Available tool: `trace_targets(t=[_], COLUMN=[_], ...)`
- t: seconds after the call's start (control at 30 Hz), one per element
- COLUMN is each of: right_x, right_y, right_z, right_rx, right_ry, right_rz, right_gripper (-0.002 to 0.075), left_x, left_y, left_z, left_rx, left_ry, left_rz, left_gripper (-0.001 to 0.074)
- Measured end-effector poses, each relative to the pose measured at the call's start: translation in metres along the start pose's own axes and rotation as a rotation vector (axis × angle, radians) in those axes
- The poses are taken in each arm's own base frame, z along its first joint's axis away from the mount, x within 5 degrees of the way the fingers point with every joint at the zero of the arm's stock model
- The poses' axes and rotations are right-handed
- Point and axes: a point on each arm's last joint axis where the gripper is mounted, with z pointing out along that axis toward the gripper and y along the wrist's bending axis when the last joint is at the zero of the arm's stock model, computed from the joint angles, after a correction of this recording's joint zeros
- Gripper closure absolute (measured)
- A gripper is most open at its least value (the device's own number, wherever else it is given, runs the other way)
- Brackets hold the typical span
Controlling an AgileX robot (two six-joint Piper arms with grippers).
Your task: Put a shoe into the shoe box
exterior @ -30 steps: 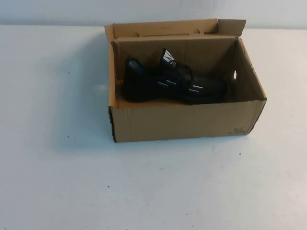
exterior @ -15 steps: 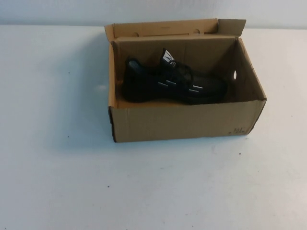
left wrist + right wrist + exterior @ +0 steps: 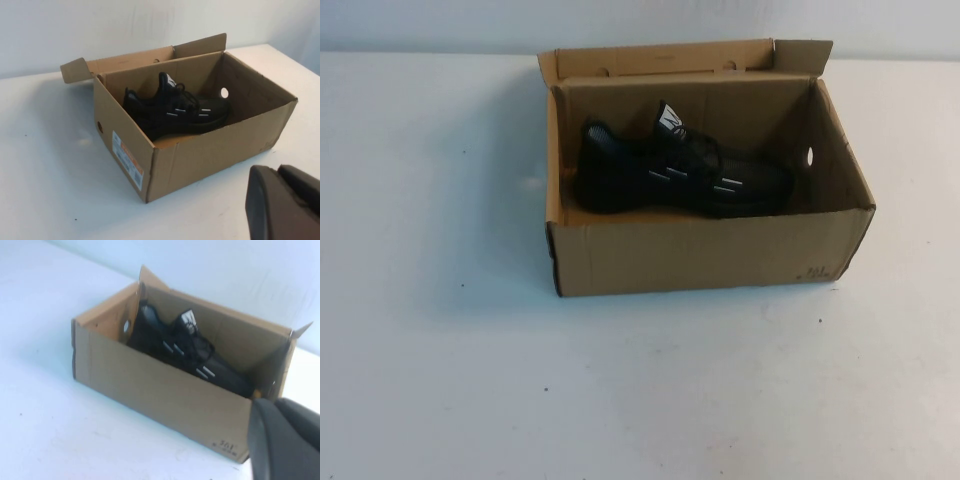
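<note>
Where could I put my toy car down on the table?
Bare table lies left, right and in front of the shoe box. Inside it is crowded: the shoe fills most. Left gripper and right gripper sit shut, back near you.

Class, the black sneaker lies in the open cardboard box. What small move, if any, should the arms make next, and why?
Probably none: keep both parked. The shoe already lies inside the shoe box, toe toward the robot's right. The left end effector and right end effector sit shut, back from the box, holding nothing, so the job looks finished.
</note>
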Motion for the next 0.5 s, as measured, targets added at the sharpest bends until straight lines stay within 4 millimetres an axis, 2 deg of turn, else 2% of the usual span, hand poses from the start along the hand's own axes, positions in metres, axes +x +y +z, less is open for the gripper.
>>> trace_targets(t=[0.5], right_x=[0.0009], right_y=[-0.0002], right_z=[0.0006], right_rx=[0.003], right_ry=[-0.006], right_rz=[0.002], right_gripper=[0.0742], left_x=[-0.0006], left_y=[-0.0013], left_z=[0.0], left_rx=[0.014], left_ry=[-0.007], left_rz=[-0.017], left_gripper=[0.0736])
